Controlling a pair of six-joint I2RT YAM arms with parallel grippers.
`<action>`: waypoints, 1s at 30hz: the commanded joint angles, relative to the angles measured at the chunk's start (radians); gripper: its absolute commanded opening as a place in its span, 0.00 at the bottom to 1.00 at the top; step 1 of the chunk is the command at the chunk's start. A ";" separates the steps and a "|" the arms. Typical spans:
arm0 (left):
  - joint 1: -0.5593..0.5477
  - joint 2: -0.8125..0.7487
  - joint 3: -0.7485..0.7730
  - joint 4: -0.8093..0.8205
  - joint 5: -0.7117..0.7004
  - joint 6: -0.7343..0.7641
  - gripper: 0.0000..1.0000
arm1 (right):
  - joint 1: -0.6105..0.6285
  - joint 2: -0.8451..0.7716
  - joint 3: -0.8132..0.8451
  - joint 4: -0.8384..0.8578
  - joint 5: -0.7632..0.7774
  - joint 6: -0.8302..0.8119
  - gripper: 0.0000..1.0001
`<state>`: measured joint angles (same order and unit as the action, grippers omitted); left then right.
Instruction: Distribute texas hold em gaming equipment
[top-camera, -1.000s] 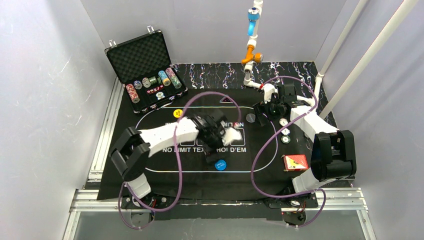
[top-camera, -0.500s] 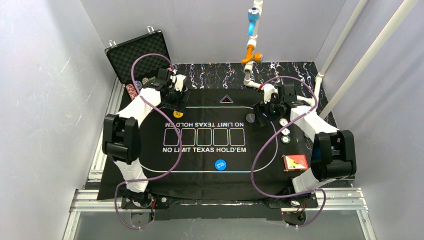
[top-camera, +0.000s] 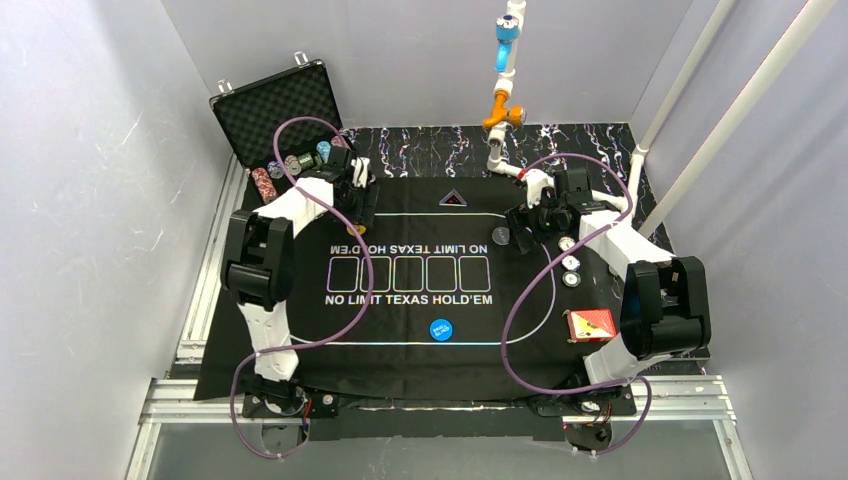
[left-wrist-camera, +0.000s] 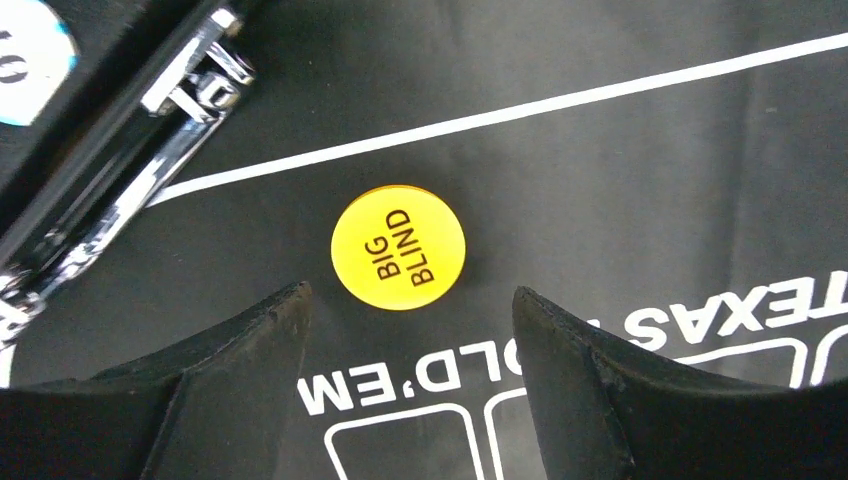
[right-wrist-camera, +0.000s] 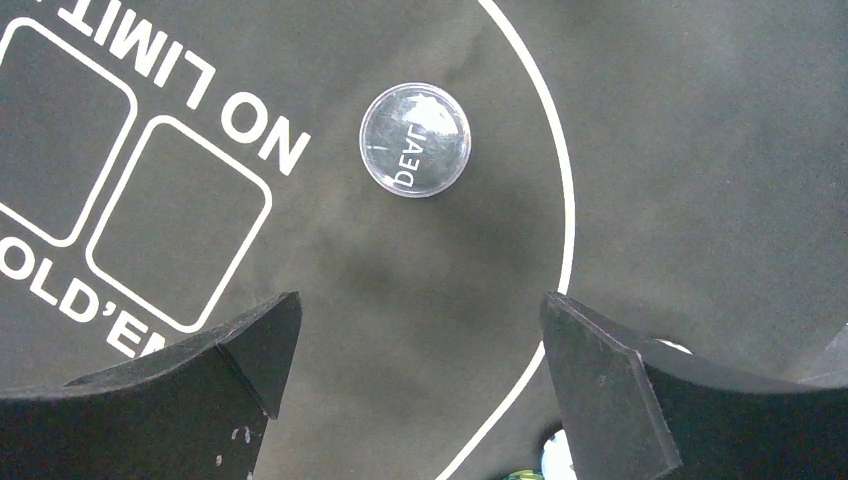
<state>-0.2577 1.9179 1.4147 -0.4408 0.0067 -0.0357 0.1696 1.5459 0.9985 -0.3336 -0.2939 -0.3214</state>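
My left gripper (top-camera: 353, 208) is open and empty at the mat's far left, just in front of the case. In the left wrist view its fingertips (left-wrist-camera: 290, 300) stand apart just short of the yellow "BIG BLIND" button (left-wrist-camera: 398, 247), which lies flat on the mat. My right gripper (top-camera: 524, 222) is open and empty near the clear dealer button (right-wrist-camera: 414, 138), which also shows in the top view (top-camera: 501, 236). A blue button (top-camera: 440, 328) lies at the mat's near middle. Three chips (top-camera: 571, 264) lie by the right arm. The red-backed deck (top-camera: 590, 324) sits at the right.
The open black foam-lined case (top-camera: 290, 120) stands at the far left with rows of striped chips (top-camera: 265, 184) in it; its metal latch (left-wrist-camera: 190, 75) lies close to my left fingers. The black mat (top-camera: 410, 350) covers the table. A white pipe stand (top-camera: 503, 100) rises at the back.
My left arm has swung from the mat's middle to the far left by the case, then settled over the yellow button. The right arm has not moved.
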 joint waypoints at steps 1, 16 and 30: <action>-0.005 0.037 0.030 0.001 -0.032 -0.018 0.71 | -0.005 0.012 0.040 0.015 -0.009 -0.013 0.98; -0.017 0.129 0.071 0.007 -0.042 -0.001 0.67 | -0.005 0.027 0.044 0.011 -0.010 -0.015 0.98; -0.014 0.062 0.017 -0.051 -0.047 0.031 0.44 | -0.005 0.025 0.045 0.010 -0.007 -0.016 0.98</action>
<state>-0.2707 2.0331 1.4651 -0.4259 -0.0277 -0.0223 0.1696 1.5642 1.0004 -0.3347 -0.2939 -0.3252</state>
